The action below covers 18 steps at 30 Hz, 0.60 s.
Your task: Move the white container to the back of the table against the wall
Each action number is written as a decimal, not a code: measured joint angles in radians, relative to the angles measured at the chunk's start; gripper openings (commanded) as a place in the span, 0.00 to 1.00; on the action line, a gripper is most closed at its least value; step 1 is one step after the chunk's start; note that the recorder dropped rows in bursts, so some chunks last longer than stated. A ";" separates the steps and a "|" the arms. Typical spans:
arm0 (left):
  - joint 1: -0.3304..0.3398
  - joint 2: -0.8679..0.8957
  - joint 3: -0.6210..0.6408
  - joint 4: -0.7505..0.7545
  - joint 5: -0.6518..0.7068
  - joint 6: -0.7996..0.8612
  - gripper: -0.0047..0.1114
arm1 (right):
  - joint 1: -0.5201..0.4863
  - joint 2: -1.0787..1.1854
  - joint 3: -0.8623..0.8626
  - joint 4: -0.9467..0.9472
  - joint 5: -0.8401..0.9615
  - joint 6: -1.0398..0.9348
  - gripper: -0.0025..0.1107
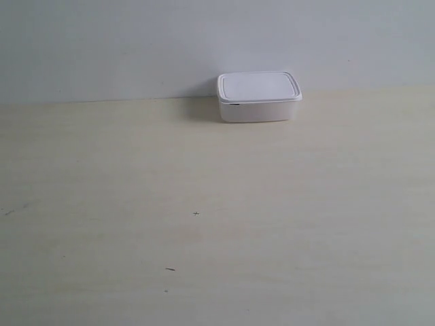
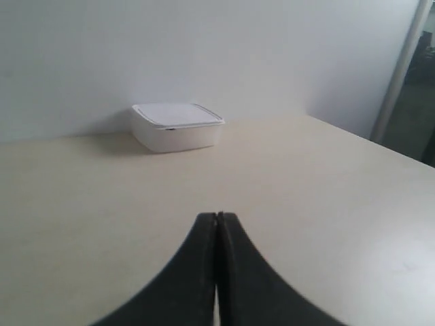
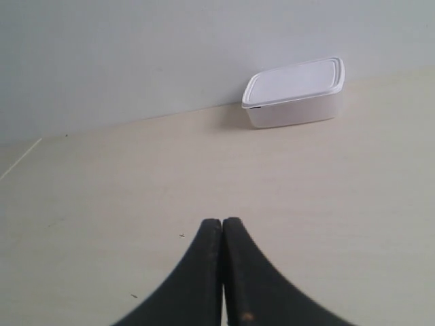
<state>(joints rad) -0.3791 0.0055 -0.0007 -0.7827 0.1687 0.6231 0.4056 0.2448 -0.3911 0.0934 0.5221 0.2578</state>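
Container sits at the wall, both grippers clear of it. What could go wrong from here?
1. Whether the white container fully touches the wall cannot be confirmed from these views; a corrective nudge might skew it.
2. A dark gap shows under the lid at one corner; pushing there might pop it loose.
3. The left gripper and right gripper are shut and are high over the table; driving forward could hit the wall.

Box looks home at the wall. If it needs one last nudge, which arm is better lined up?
Left, probably. The box sits nearer in line with the left jaws than with the right jaws. Both pairs are shut and well short of it.
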 measured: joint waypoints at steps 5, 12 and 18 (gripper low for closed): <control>0.000 0.000 0.000 0.007 -0.014 0.016 0.04 | 0.000 0.000 0.000 0.052 -0.029 0.000 0.02; 0.000 0.000 0.000 0.007 -0.016 0.020 0.04 | 0.000 0.000 0.003 0.070 -0.097 0.000 0.02; 0.000 0.000 0.000 0.007 -0.016 0.020 0.04 | 0.000 0.000 0.093 0.077 -0.190 0.000 0.02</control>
<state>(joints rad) -0.3791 0.0055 -0.0007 -0.7755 0.1524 0.6431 0.4056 0.2448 -0.2976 0.1702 0.3320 0.2578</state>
